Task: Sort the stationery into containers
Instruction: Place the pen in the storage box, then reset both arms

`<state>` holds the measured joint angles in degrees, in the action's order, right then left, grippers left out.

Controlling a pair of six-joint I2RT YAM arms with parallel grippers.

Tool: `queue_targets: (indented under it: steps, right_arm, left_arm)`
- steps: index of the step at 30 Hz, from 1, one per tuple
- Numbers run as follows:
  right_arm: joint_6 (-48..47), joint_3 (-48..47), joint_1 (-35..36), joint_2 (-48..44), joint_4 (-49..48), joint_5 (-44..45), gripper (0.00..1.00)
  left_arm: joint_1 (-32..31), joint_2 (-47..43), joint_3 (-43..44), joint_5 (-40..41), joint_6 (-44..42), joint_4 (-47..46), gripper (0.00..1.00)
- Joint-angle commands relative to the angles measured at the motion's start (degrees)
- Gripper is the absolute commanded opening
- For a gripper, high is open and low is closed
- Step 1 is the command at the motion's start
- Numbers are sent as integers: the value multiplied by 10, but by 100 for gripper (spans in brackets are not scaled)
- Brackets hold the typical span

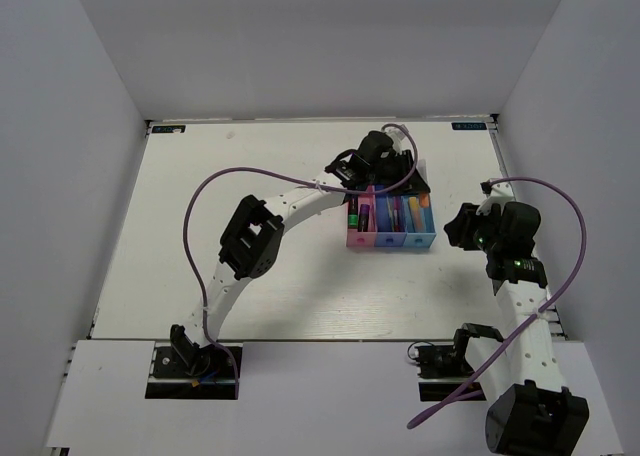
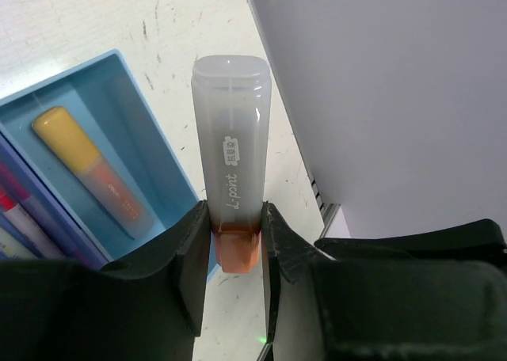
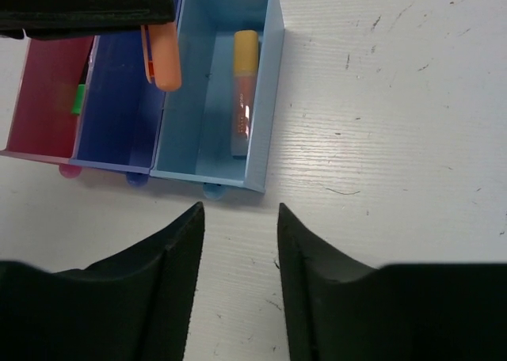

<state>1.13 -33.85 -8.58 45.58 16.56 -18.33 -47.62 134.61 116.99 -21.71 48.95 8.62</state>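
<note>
Containers (image 1: pixel 390 241): three open-top bins joined in a row, standing on the table (image 1: pixel 250 276) at centre-right, towards the far side.

- Pink bin (image 3: pixel 43 100): two markers, one black-green marker (image 1: pixel 352 217) and one purple marker (image 1: pixel 365 216), lying side by side along the bin.
- Blue-purple bin (image 3: pixel 119 115): thin pens lying lengthwise. Their number cannot be made out.
- Cyan bin (image 3: pixel 202 100): one orange highlighter (image 3: pixel 244 92) with a yellow cap, lying lengthwise on the floor of the bin.

One further highlighter (image 2: pixel 232 139) – orange body, translucent cap – is off the table. The left gripper (image 2: pixel 234 218) is clamped on its orange end, with the capped end pointing away from the wrist. It hangs over the cyan end of the row. Both wrist views show the cyan bin close below it.

Count: three bins, two highlighters, two markers.

The right gripper (image 3: pixel 239 214) has its fingers apart with nothing between them. It is over bare table just beside the cyan bin, on that bin's long side.

Surroundings: white walls (image 2: pixel 396 100) enclose the table on three sides. A purple cable (image 1: pixel 200 201) loops off the left arm, and a second one off the right arm. In the top view the left wrist covers the far ends of the bins, hiding part of their contents.
</note>
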Motion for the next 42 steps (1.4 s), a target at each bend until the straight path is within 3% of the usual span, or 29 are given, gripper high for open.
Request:
queue_targets:
  steps: [1, 7, 11, 16, 19, 20, 21, 22, 24, 26, 28, 29, 30, 31, 33, 36, 37, 42]
  right_arm:
    - [0, -3, -2, -8, -13, -1, 48]
    - [1, -4, -5, -7, -12, -1, 56]
    - [1, -4, -6, -7, -13, -3, 61]
    - [2, -4, -8, -8, -12, -4, 61]
    - [2, -2, -11, -8, -13, -4, 62]
    - [3, -4, -12, -10, -14, -5, 62]
    - [4, -3, -13, -8, -12, -7, 62]
    - [5, -3, -14, -10, -12, -8, 60]
    - [5, -3, -15, -9, -13, -10, 56]
    - [5, -3, -17, -11, -12, -13, 56]
    - [3, -2, -21, -13, -10, -16, 66]
    - [2, -3, -20, -11, -8, -20, 75]
    - [0, -2, -21, -12, -8, -21, 90]
    - [-1, -2, -21, -10, -8, -19, 90]
    - [23, -6, -21, 0, -11, -4, 90]
    - [70, -24, -22, 16, 0, 24, 90]
    - [74, -29, -21, 17, 2, 32, 90]
    - [69, -7, -21, -16, -27, 17, 90]
  left_arm:
    - [-4, -6, -4, 4, 3, 2, 38]
    - [-5, -2, -4, 15, 0, 25, 44]
    - [-5, -4, -8, 19, -7, 36, 56]
    - [-5, -6, -8, 20, -8, 46, 57]
    - [-4, -14, -13, 19, -10, 46, 46]
    - [-3, -19, -14, 19, -13, 48, 36]
    - [-4, -22, -14, 21, -14, 47, 18]
    - [-2, -34, -15, 16, -17, 49, 11]
    - [-2, -54, -20, 15, -33, 53, 4]
    - [-3, -97, -35, 19, -48, 82, 4]
    - [-1, -148, -67, 47, -85, 134, 28]
    - [-1, -188, -103, 59, -96, 147, 42]
    - [-4, -212, -124, 71, -121, 161, 59]
    - [-4, -286, -172, 99, -152, 171, 99]
    - [-1, -339, -255, 131, -191, 205, 99]
    - [2, -489, -412, 181, -231, 233, 99]
    - [5, -558, -434, 188, -238, 243, 99]
    - [67, -712, -595, 201, -242, 290, 99]
